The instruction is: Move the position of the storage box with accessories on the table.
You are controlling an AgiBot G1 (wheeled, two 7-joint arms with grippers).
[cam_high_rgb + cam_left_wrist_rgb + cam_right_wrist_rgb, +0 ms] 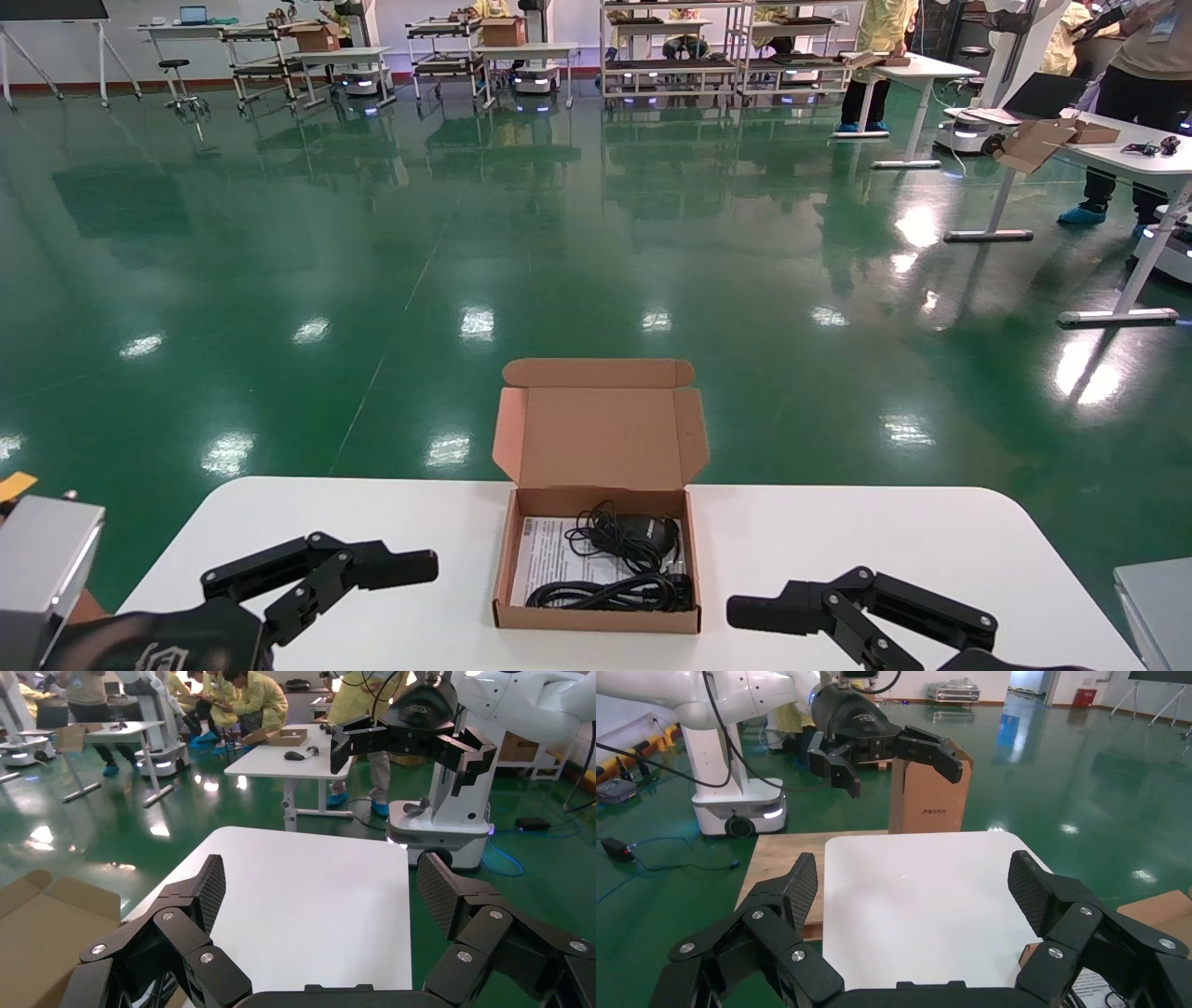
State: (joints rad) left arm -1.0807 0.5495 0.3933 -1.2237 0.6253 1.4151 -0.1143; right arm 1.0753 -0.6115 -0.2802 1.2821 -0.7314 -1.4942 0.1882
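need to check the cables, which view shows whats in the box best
Head view: the box lies open, lid up, showing black cables on a white sheet. The left wrist view catches only the lid and a sliver of the cables; the right wrist view only a corner.

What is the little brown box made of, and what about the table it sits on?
The storage box looks like brown cardboard: matte, with folded flaps and a creased lid. The table seems like smooth white plastic or coated board, with a faint sheen; which one, I can't tell.
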